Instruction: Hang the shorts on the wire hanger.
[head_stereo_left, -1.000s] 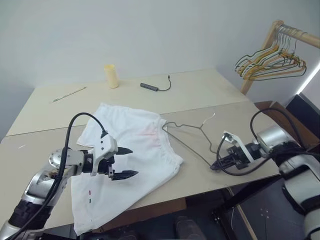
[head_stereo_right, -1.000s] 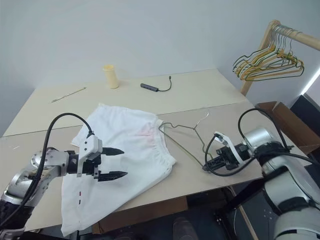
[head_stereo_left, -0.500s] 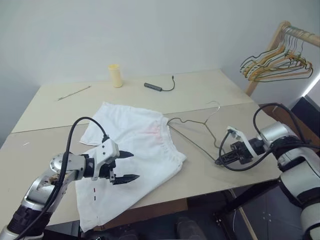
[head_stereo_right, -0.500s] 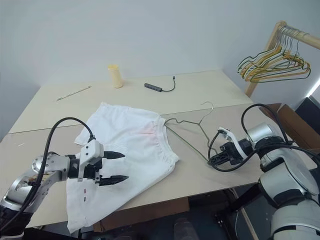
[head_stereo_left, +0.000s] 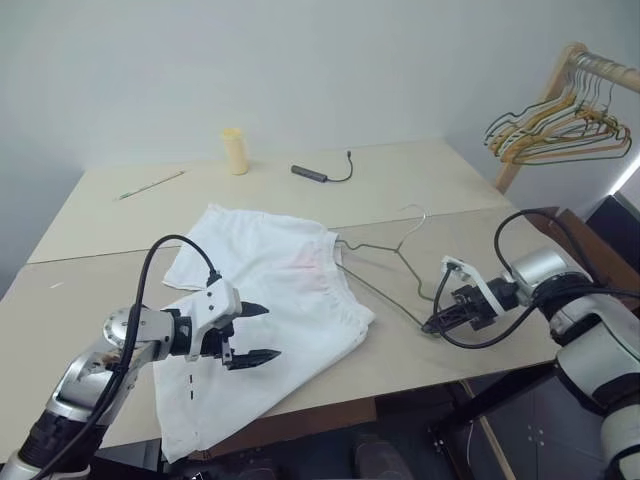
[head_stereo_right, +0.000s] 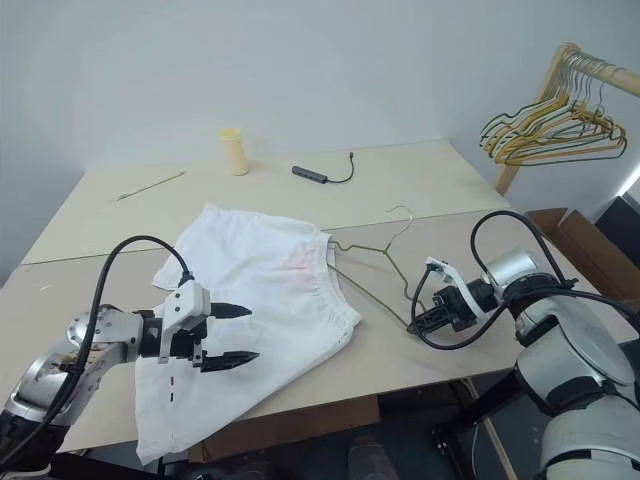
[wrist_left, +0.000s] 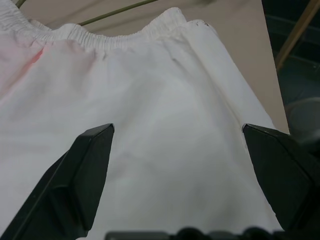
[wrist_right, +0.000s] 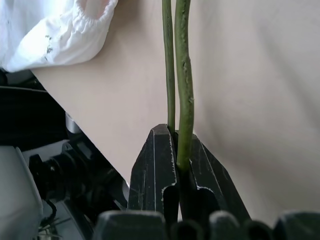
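Observation:
The white shorts (head_stereo_left: 275, 285) lie spread on the table, with the gathered waistband toward the right and a faint pink stain near it. The wire hanger (head_stereo_left: 370, 246) lies on the table to the right, its far left corner inside the waistband and its hook (head_stereo_left: 418, 214) pointing away from me. My right gripper (head_stereo_left: 432, 325) is shut on the hanger's near corner. In the right wrist view the green-grey wire (wrist_right: 182, 75) runs out from between the closed fingers (wrist_right: 160, 150). My left gripper (head_stereo_left: 268, 332) hovers open over the near leg of the shorts (wrist_left: 165, 100), holding nothing.
A yellow cup (head_stereo_left: 234, 151), a dark cable with an adapter (head_stereo_left: 315, 175) and a thin stick (head_stereo_left: 150, 184) lie at the back of the table. A wooden rack with bunched hangers (head_stereo_left: 560, 125) stands at the far right. The table's front edge (head_stereo_left: 400, 385) is close to both grippers.
The whole picture has shifted a little. My right wrist has rolled slightly while keeping its grip on the hanger's corner. The left gripper stays open in the same place.

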